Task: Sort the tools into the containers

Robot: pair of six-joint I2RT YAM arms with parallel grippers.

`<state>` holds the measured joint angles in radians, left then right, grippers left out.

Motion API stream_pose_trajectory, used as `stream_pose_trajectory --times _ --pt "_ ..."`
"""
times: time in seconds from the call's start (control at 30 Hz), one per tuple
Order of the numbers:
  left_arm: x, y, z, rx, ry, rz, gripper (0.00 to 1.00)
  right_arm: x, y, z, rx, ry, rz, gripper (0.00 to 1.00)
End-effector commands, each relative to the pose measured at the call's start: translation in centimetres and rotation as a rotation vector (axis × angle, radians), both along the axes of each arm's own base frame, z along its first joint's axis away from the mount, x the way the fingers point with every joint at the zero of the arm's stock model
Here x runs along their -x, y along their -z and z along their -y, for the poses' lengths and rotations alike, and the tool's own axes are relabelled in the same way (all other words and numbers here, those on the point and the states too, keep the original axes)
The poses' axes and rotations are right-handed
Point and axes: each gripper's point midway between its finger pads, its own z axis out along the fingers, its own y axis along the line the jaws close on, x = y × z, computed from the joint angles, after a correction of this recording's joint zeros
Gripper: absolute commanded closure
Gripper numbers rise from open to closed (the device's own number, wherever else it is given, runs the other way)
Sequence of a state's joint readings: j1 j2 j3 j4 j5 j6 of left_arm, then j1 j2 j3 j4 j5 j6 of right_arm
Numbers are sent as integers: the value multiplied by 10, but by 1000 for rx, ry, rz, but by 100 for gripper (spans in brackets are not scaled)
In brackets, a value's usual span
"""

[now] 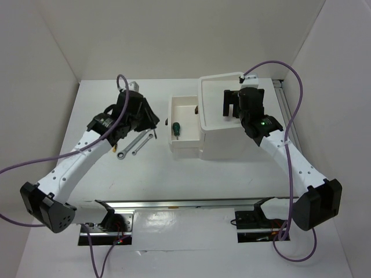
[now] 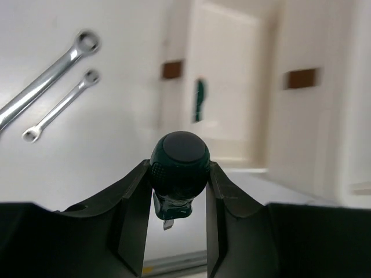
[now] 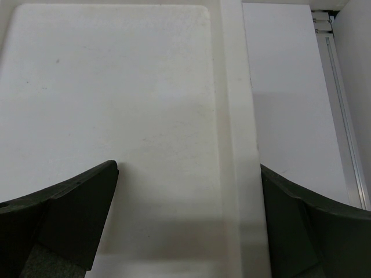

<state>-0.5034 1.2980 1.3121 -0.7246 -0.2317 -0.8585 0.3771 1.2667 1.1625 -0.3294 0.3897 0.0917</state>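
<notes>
My left gripper point(image 1: 149, 119) point(image 2: 178, 169) is shut on a stubby green-handled screwdriver point(image 2: 179, 159) and holds it above the table, left of the open drawer point(image 1: 186, 103). A second green-handled screwdriver point(image 1: 175, 128) point(image 2: 199, 99) lies in that drawer. Two silver wrenches point(image 1: 124, 148) point(image 1: 142, 143) lie on the table below the left gripper; the left wrist view shows them at upper left point(image 2: 49, 81) point(image 2: 61, 107). My right gripper point(image 1: 232, 107) point(image 3: 188, 169) is open and empty over the cabinet's white top tray point(image 1: 211, 92) point(image 3: 235, 116). The pliers and the red-handled screwdriver are out of view.
The white cabinet point(image 1: 223, 145) stands right of centre. Dark red knobs show on the open drawer's front point(image 2: 172, 69) and on a shut drawer point(image 2: 302, 78). A metal rail point(image 1: 185, 204) runs along the near edge. White walls close in the table.
</notes>
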Motion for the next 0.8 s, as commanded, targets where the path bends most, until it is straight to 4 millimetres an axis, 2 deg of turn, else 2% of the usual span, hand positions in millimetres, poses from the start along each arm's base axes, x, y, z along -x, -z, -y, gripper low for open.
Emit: stream_pose_trajectory --times 0.0,0.07,0.1,0.17,0.2,0.3,0.37,0.4,0.43,0.47,0.5,0.53,0.57,0.6,0.67,0.7,0.73,0.77 --pt "-26 -36 32 57 130 146 100 34 56 -4 9 -29 -212 0" --pt "-49 -38 52 70 191 202 100 36 52 -7 5 -39 -201 0" --pt "-58 -46 61 95 208 227 100 36 52 -8 1 -47 -203 0" --pt "-72 -46 78 115 262 251 100 36 52 -8 1 -47 -203 0" --pt "-87 -41 93 131 294 258 100 35 55 -7 9 -39 -211 0" --pt "-109 -25 118 147 340 260 100 35 58 -9 20 -39 -217 0" --pt "-118 -17 124 143 340 249 99 37 60 -8 23 -38 -225 0" --pt "-129 -22 123 139 302 265 78 36 62 -7 31 -30 -232 0" --pt "-130 0 122 117 278 190 29 36 62 -7 32 -30 -232 0" --pt "-130 0 122 117 278 189 7 36 62 -7 32 -30 -232 0" --pt "-129 9 121 118 272 174 0 36 62 -7 32 -30 -232 0" --pt "-126 12 120 119 272 175 0 36 66 -11 37 -39 -241 0" --pt "-125 -13 117 146 266 255 0 36 66 -11 37 -39 -241 0" --pt "-118 -3 108 126 243 249 0 36 66 -11 37 -39 -241 0" --pt "-111 -18 94 117 215 317 0 34 73 -11 45 -38 -260 0" --pt "-102 -43 80 120 178 379 0 34 73 -11 45 -38 -260 0" --pt "-100 -32 62 73 109 385 4 34 76 -12 48 -38 -268 0" --pt "-97 -32 48 40 56 393 11 34 76 -12 48 -38 -268 0"
